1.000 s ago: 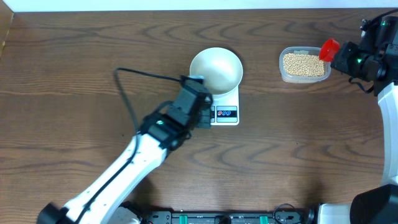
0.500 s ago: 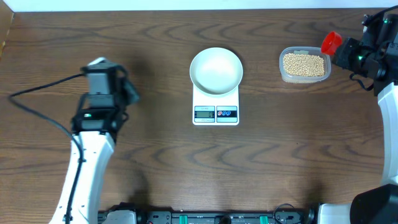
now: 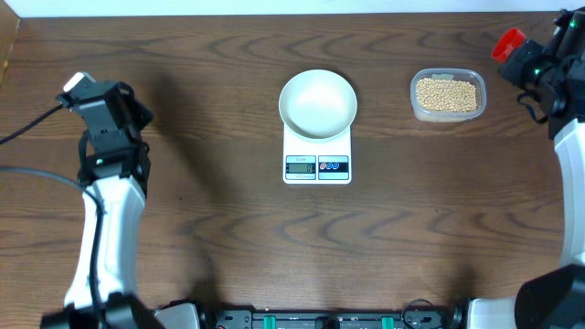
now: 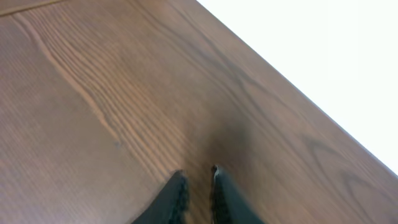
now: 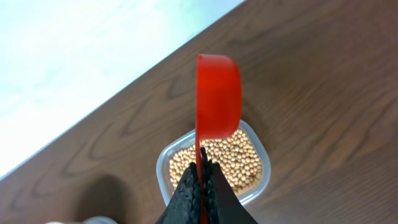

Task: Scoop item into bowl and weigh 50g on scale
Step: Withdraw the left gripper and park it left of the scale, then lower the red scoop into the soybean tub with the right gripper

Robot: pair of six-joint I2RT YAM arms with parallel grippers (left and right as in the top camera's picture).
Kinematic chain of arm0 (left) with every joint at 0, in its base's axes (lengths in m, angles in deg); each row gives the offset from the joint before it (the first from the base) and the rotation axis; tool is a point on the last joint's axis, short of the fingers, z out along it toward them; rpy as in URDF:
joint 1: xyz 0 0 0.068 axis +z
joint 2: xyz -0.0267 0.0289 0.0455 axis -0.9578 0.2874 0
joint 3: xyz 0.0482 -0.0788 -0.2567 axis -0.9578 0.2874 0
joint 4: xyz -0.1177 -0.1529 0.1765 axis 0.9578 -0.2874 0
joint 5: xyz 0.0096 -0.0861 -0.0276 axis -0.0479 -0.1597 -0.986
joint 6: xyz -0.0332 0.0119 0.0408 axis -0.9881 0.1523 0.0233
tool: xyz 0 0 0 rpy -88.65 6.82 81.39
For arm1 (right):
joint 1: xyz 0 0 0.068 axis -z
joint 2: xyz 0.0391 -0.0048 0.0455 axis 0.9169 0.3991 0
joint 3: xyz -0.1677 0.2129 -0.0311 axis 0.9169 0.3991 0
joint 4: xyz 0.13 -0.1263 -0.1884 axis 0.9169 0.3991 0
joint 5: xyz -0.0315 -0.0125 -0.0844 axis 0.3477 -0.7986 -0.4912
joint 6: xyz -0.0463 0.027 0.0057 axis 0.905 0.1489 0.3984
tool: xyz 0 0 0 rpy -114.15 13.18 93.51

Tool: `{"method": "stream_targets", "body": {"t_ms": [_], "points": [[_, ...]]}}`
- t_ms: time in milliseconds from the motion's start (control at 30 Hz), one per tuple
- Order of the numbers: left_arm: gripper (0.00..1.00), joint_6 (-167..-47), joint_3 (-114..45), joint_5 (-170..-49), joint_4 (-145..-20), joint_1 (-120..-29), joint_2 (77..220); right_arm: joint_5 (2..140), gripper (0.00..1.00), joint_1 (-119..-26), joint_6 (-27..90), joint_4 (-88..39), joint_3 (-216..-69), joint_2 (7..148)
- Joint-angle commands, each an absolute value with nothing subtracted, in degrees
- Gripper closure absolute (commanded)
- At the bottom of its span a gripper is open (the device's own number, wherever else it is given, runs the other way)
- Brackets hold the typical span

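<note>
The white bowl (image 3: 317,102) sits empty on the white scale (image 3: 317,167) at the table's middle. The pale-tan beans (image 3: 447,93) fill a clear tub at the back right, and show in the right wrist view (image 5: 239,158) too. My right gripper (image 3: 532,62) is shut on the handle of a red scoop (image 3: 508,42), held above and to the right of the tub. In the right wrist view the gripper (image 5: 203,163) holds the scoop (image 5: 217,93) on edge over the beans. My left gripper (image 3: 102,108) hovers at the far left. Its fingers (image 4: 198,177) are nearly together and empty.
The clear plastic tub (image 3: 416,108) stands on the brown wooden table (image 3: 228,238), about a hand's width right of the bowl. The table's far edge (image 4: 292,87) runs close to the left gripper. A black cable trails off the left arm.
My left arm has swung from the scale's display back to the far left of the table. My right gripper has lifted the red scoop up and to the right, away from the tub.
</note>
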State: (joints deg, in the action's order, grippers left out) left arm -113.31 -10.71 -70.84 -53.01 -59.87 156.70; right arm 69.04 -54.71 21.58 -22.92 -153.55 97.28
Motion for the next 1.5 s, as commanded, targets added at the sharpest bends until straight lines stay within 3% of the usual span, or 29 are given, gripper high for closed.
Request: {"method": "stream_targets", "body": {"t_ms": [0, 200, 567, 867, 1033, 1467], "points": [[0.74, -120.0, -11.0, -68.4, -48.1, -59.5, 161.5, 67.3, 0.99, -54.9, 14.6, -23.3, -154.3, 99.5], [0.73, -121.8, -11.0, -78.9, -45.9, -59.6, 162.1, 70.6, 0.99, -54.9, 18.9, -22.3, -154.4, 99.6], [0.78, -107.4, -12.0, -110.0, -52.0, -61.6, 156.7, 74.4, 0.99, -54.9, 32.6, -12.6, -154.4, 99.4], [0.77, -93.0, -12.0, -108.7, -72.7, -76.1, 152.0, 75.2, 0.99, -55.0, 36.7, -12.1, -154.4, 99.3], [0.72, -81.0, -12.0, -108.7, -86.4, -82.4, 152.1, 75.2, 0.99, -54.9, 37.7, -12.9, -154.4, 99.3], [0.71, -71.5, -12.0, -107.9, -86.5, -85.7, 152.1, 75.2, 0.99, -54.9, 38.3, -12.7, -154.3, 99.3]]}}
